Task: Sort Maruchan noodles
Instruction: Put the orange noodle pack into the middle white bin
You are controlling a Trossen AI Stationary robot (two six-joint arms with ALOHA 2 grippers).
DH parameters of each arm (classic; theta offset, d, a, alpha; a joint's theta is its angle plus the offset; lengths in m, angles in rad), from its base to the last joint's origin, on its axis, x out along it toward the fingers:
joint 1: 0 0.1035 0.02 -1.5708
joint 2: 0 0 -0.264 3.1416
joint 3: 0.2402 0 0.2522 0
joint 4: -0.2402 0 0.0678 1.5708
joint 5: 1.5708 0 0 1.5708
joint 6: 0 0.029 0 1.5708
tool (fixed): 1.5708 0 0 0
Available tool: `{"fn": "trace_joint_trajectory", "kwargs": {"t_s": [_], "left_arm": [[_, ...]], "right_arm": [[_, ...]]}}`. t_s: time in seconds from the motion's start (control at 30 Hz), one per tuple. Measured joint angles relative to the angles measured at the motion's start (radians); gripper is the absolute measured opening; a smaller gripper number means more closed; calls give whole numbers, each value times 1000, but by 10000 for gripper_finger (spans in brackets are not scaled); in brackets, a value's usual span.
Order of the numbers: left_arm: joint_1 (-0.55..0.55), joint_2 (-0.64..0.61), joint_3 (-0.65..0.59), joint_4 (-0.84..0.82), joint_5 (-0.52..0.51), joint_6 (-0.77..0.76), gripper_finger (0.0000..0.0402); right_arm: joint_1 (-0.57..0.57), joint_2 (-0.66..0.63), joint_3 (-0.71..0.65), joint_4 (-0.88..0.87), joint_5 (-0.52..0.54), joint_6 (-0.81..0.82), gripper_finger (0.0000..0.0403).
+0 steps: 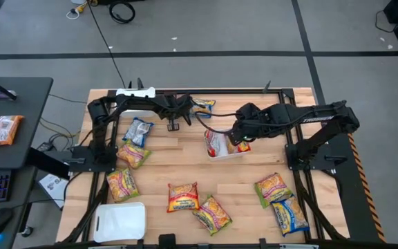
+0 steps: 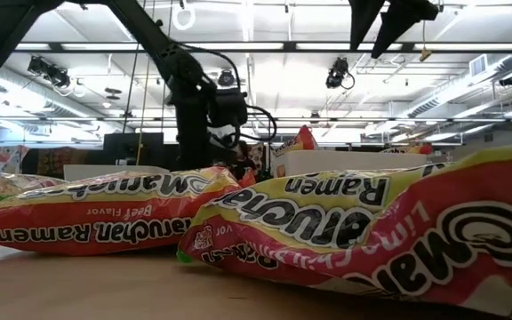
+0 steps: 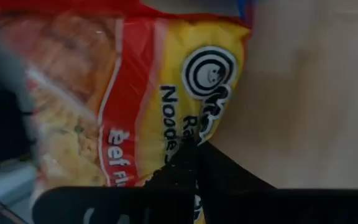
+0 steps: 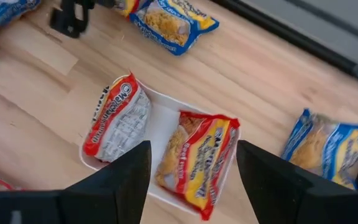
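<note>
The left tool [image 1: 173, 124], near the worktop's far edge, is pinched shut on a crinkly red-and-yellow beef ramen packet [image 3: 135, 93], while the right tool [image 4: 191, 168] hangs with fingers apart directly over the white rectangular plastic tray [image 4: 160, 121].

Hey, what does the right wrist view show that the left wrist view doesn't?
Only the right wrist view shows the white tray holding two red-orange packets, blue-and-yellow packets on the wood around it, and the right tool open above the tray. Only the left wrist view shows a close-up of a single red-and-yellow packet with the left tool shut against it. Both show Maruchan packets and the wooden table.
</note>
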Motion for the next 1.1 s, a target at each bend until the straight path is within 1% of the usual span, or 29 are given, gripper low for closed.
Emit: {"fn": "trace_joint_trajectory", "kwargs": {"t_s": [0.1,0.2,0.27,0.37,0.43,0.5,0.57,0.67,0.77,0.87,0.97,1.1], "left_arm": [[-4,-53,72,-125,27,-75,6],[-3,-128,134,-233,105,-200,5],[-2,-184,157,-279,175,-290,4],[-3,-287,183,-292,320,-445,3],[-9,-347,183,-280,437,-549,3],[-24,-391,182,-230,528,-637,2],[-49,-426,182,-167,587,-713,2],[-89,-442,182,-50,628,-834,2],[-126,-421,182,93,670,-962,2],[-163,-371,182,245,689,-1079,2],[-196,-299,182,392,685,-1185,2],[-231,-184,182,517,653,-1301,3]], "right_arm": [[-6,14,0,0,8,-79,240],[-12,32,-19,-12,-21,-143,240],[-18,32,-50,-76,-39,-133,240],[-27,13,-123,-224,-78,-93,240],[-28,-47,-212,-170,-137,-158,240],[-26,-111,-313,-121,-217,-210,240],[-26,-162,-425,-85,-265,-237,240],[-21,-237,-581,-76,-303,-275,240],[-9,-282,-697,-44,-337,-338,240],[-2,-308,-767,35,-336,-411,240],[-1,-311,-808,175,-323,-493,240],[-3,-289,-828,333,-285,-576,240]]}}
